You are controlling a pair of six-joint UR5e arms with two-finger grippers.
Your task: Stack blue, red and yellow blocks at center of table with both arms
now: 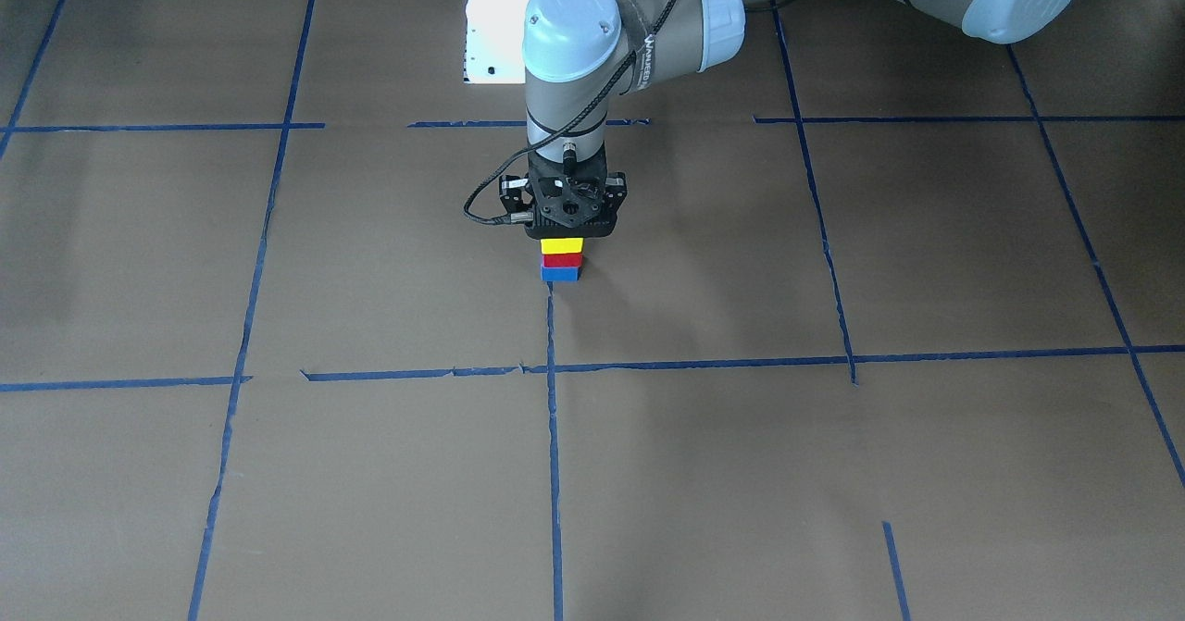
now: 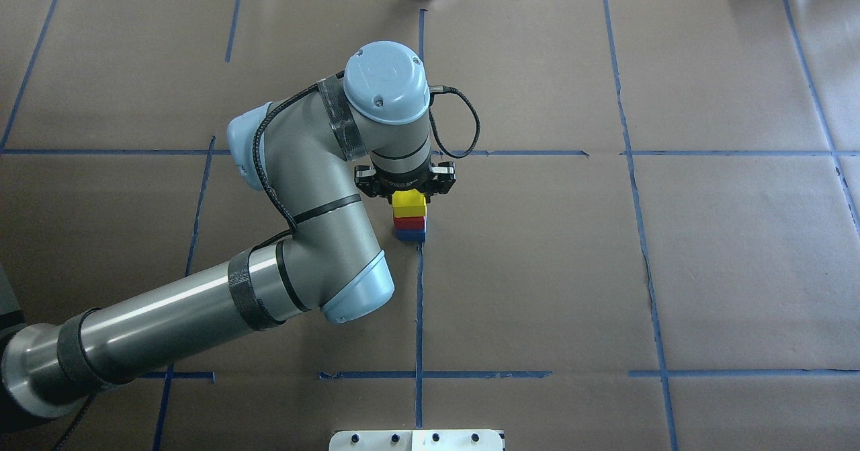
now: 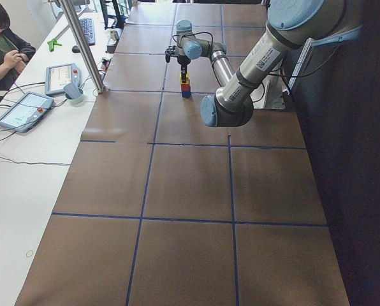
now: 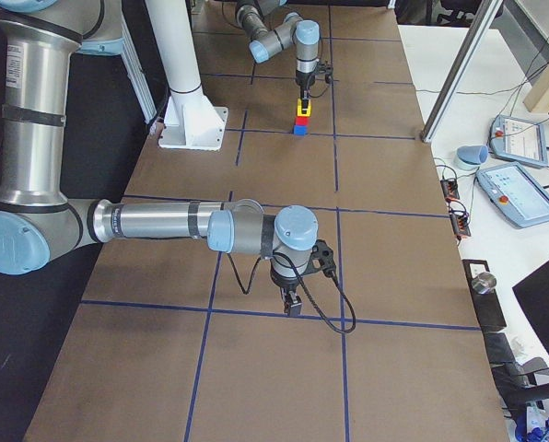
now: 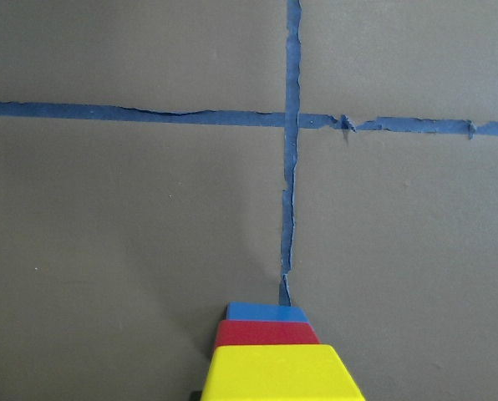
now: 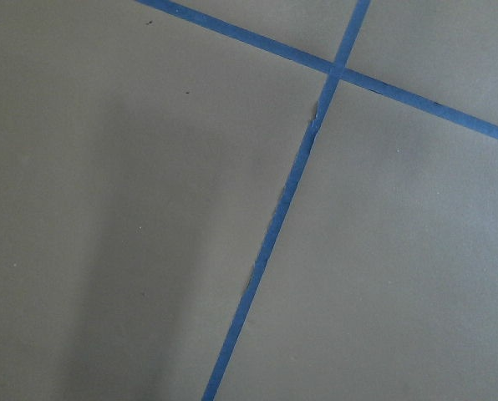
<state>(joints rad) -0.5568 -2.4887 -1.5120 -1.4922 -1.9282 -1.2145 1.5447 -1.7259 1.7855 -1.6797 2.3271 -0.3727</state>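
A stack stands at the table's center, with the blue block [image 1: 559,275] at the bottom, the red block [image 1: 562,259] on it and the yellow block [image 1: 562,245] on top. The stack also shows in the overhead view [image 2: 409,203] and at the bottom of the left wrist view [image 5: 274,372]. My left gripper [image 2: 406,192] points straight down onto the stack, shut on the yellow block, which rests on the red one. My right gripper [image 4: 294,302] hangs low over the table far from the stack. I cannot tell whether it is open or shut.
Blue tape lines [image 1: 553,436] divide the brown paper table into a grid. A white base plate [image 2: 416,440] sits at the near edge. Tablets [image 3: 24,109] and an operator [image 3: 5,48] are at a side desk beyond the table.
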